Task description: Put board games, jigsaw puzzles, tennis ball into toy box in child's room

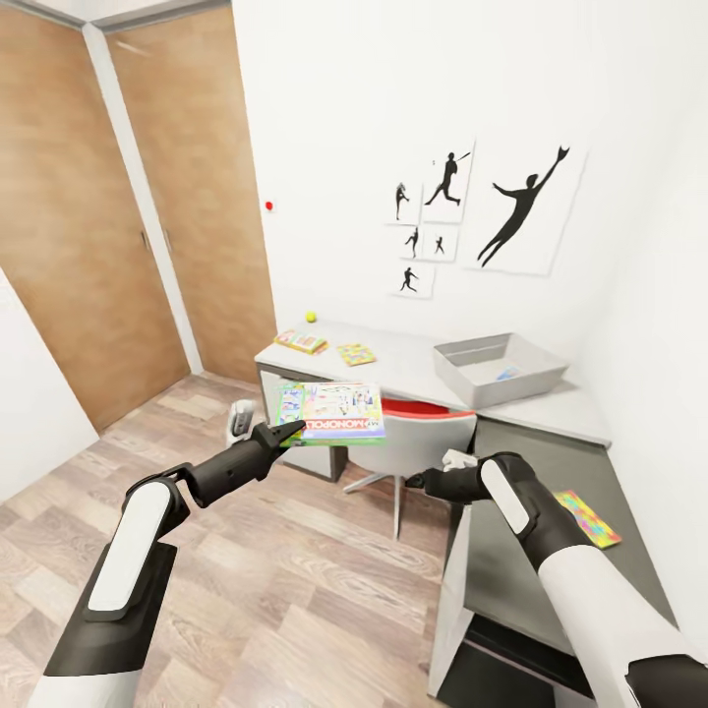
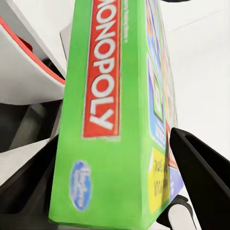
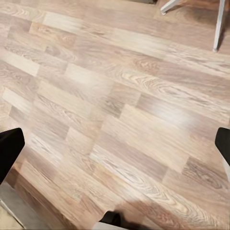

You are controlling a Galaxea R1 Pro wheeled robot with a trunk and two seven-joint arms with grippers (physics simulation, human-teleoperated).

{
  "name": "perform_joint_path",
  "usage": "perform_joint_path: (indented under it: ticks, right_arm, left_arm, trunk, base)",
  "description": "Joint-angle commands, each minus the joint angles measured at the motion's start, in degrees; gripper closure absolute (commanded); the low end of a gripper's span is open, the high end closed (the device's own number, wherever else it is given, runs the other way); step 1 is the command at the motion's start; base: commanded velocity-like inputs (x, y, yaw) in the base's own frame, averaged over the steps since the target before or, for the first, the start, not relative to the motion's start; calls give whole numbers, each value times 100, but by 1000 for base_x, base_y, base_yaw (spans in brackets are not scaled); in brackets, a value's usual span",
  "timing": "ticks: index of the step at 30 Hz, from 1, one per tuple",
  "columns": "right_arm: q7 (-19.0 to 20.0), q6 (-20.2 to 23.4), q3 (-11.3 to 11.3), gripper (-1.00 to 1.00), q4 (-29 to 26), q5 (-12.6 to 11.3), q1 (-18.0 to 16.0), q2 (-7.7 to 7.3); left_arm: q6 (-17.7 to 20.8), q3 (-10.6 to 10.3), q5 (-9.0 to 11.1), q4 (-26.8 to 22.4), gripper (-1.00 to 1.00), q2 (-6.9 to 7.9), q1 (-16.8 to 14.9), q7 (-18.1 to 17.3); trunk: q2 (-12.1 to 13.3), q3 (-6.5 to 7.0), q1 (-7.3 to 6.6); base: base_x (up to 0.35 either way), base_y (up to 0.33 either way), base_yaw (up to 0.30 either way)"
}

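Monopoly box [image 1: 331, 413] sits clamped in my left gripper [image 1: 287, 431], held flat before the table [image 1: 413, 359] — toy box [image 1: 500, 369] beyond; my right gripper [image 3: 115, 143] spread wide, holding nothing.

There's the word MONOPOLY, white capitals on a red band, running along the green side of the Monopoly box [image 2: 115, 120] clamped between my left fingers [image 2: 199, 163]. From the head camera another red band with MONOPOLY reads on the lid's top, along the edge nearest me. Below the band, on the green side, sits a small blue oval logo, too blurred for me to read. On the lid's yellow corner there's a scrap of dark print, a few letters at an angle, and I can't make them out. A line of tiny print runs beside the band, also unreadable. Nothing else in view carries legible writing.
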Motion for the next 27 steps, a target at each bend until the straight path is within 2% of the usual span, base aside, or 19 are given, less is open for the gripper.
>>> perform_joint_path:
  ticks: [1, 15, 27]
  right_arm:
    - [58, 18, 11, -100, -7, 59, -4, -7]
    - [61, 19, 3, -100, -12, 59, -3, -10]
    - [63, 35, 2, -100, -211, 52, 63, -50]
  left_arm:
    - [25, 8, 73, -3, 100, -5, -8, 57]
    - [25, 3, 73, -6, 100, -5, -8, 58]
    - [32, -8, 73, -18, 100, -1, -8, 51]
  trunk:
    - [-13, -13, 4]
    - [-13, -13, 4]
    - [-13, -13, 4]
  base:
    - [1, -1, 288]
    - [4, -1, 286]
    - [205, -74, 80]
